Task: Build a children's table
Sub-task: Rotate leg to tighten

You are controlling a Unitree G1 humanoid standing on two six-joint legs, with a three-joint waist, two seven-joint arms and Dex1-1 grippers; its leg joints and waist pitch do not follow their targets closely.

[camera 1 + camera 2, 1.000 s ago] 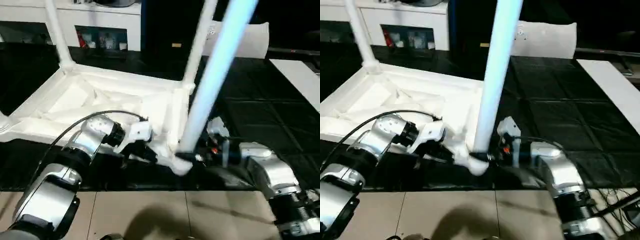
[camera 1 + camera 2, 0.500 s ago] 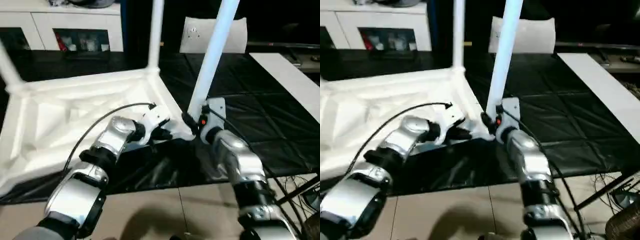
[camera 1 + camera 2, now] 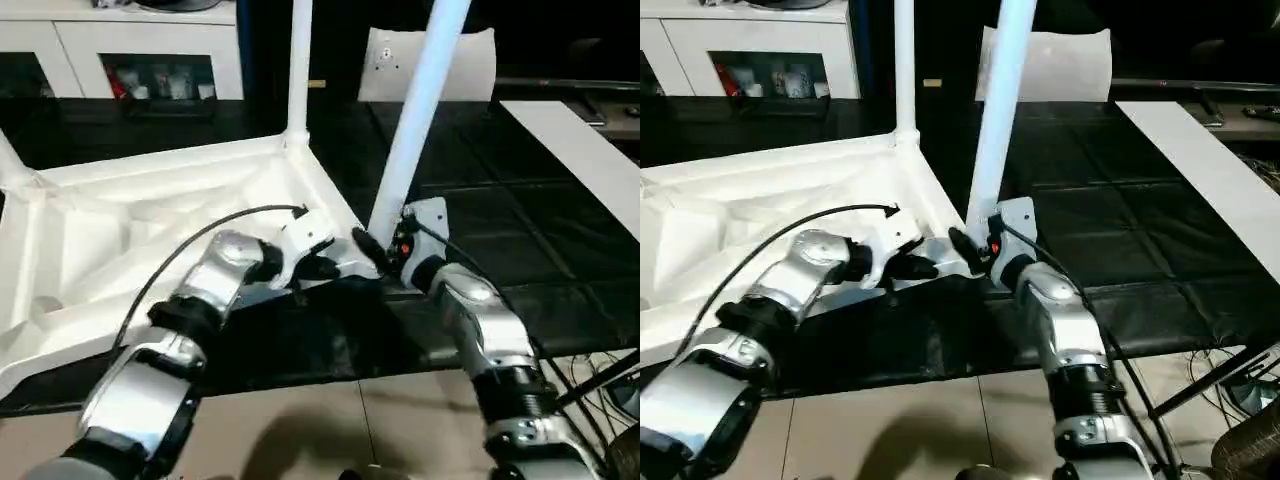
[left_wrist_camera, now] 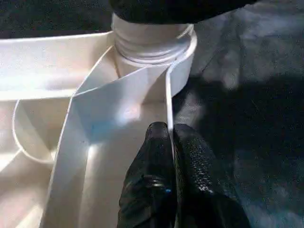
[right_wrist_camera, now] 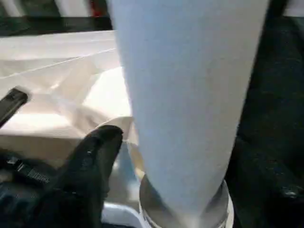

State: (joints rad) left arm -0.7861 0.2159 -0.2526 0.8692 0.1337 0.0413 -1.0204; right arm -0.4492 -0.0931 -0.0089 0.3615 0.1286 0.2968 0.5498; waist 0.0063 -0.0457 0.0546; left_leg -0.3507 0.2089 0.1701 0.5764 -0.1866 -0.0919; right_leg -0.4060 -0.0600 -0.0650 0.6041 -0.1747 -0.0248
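The children's table (image 3: 150,230) lies upside down on the black-covered tabletop (image 3: 520,250), ribbed underside up, spreading from the middle of the head view out toward 9 o'clock. Three of its white legs stand up from corner sockets: one at the far corner toward 12 o'clock (image 3: 298,65), one at the edge near 9 o'clock (image 3: 10,165), and the near-right leg (image 3: 420,110), which rises from the corner at the centre and leans slightly toward 1 o'clock. The left arm (image 3: 190,310) reaches in from 7 o'clock, a black cable (image 3: 200,235) looping over it. Its left jaws are pressed together on the thin upright rim wall of the table, just beside that corner socket (image 4: 152,47); the two black fingers (image 4: 156,156) pinch the wall from both sides. The right arm (image 3: 480,320) comes in from 5 o'clock, and the right jaws hold the near-right leg at its foot, right above the socket collar; one black finger (image 5: 95,152) lies along the tube's side, the other is hidden behind the tube. A white cabinet with glass doors (image 3: 130,50) stands at 11 o'clock, and a flat white board (image 3: 580,150) lies on the black cover at 2 o'clock, well apart from the table.
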